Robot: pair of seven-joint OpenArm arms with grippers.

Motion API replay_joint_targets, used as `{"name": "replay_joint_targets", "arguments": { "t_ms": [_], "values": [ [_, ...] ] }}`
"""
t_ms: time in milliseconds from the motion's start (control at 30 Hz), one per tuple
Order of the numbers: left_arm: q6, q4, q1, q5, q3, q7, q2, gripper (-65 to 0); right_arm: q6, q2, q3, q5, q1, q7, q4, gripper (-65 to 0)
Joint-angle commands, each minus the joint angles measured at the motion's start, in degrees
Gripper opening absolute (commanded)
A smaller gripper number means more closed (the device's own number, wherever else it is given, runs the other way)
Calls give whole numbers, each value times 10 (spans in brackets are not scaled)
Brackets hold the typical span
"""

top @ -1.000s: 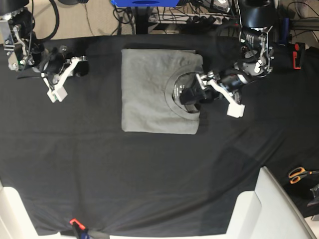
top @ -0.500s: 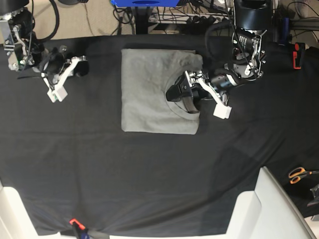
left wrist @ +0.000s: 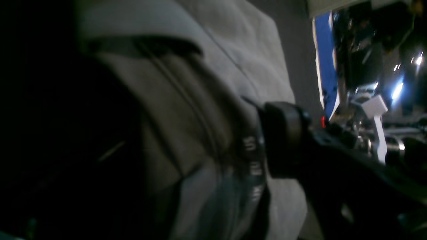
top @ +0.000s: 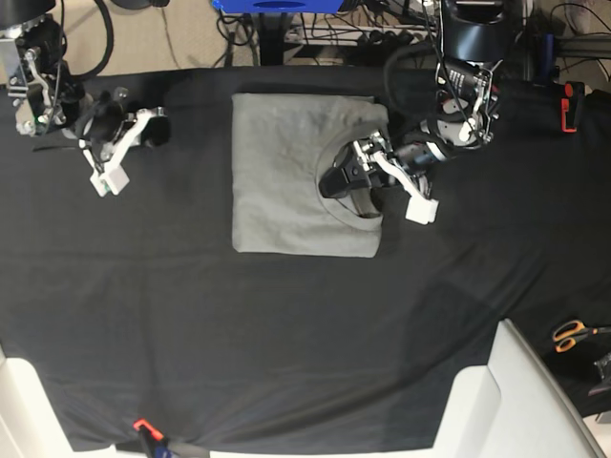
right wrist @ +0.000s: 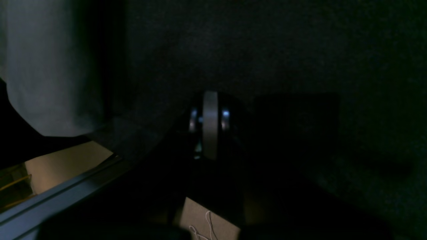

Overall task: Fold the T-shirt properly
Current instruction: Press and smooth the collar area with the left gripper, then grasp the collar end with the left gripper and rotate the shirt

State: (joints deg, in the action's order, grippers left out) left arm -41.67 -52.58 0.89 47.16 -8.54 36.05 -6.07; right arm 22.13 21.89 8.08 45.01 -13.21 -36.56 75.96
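Note:
The light-grey T-shirt [top: 286,181] lies folded into a rectangle on the black table cloth [top: 286,324], collar [top: 336,208] at its right side. My left gripper [top: 349,187] is over the collar with its jaws apart. In the left wrist view one black finger [left wrist: 283,140] rests beside the printed collar label [left wrist: 253,166], and shirt fabric [left wrist: 240,56] fills the space to the dark finger on the left. My right gripper [top: 156,129] rests on the cloth far left of the shirt, fingers together and holding nothing. Its wrist view is dark and shows mostly black cloth [right wrist: 300,50].
Orange-handled scissors [top: 571,334] lie at the right edge. A red clamp [top: 571,105] sits at the back right and an orange one [top: 143,426] at the front edge. A white panel [top: 506,401] covers the front right corner. Cables and a blue object [top: 277,5] lie behind the table.
My left gripper has moved left from the shirt's right edge onto the collar, and its jaws have begun to close. The right arm has not moved.

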Motion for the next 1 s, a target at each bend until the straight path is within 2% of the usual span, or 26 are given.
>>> {"name": "replay_joint_targets", "arguments": {
  "t_ms": [0, 133, 233, 300, 400, 700, 800, 867, 967],
  "values": [
    [17, 9, 0, -25, 3, 30, 0, -252, 6, 7, -5, 8, 4, 6, 10, -648],
    [17, 15, -6, -25, 3, 30, 7, -298, 6, 7, -5, 8, 4, 6, 10, -648],
    [17, 15, -9, -25, 19, 30, 7, -375, 6, 7, -5, 8, 4, 6, 10, -648],
    [17, 15, -15, -25, 44, 29, 7, -462, 6, 7, -5, 8, 4, 7, 10, -648],
    [17, 26, -23, -25, 58, 29, 8, -650, 6, 6, -26, 8, 2, 7, 10, -648],
    [17, 49, -44, -25, 59, 36, -3, -650, 6, 6, -42, 9, -1, 7, 10, -648],
    [17, 29, -48, -25, 59, 84, -22, -650, 6, 5, -42, 9, -1, 7, 10, -648],
    [39, 2, -50, -25, 67, 116, -34, -650, 6, 5, -42, 9, 0, 7, 10, -648],
    [61, -41, -52, -25, 116, 145, -62, -650, 6, 5, -42, 11, 2, 7, 10, -648]
  ]
}}
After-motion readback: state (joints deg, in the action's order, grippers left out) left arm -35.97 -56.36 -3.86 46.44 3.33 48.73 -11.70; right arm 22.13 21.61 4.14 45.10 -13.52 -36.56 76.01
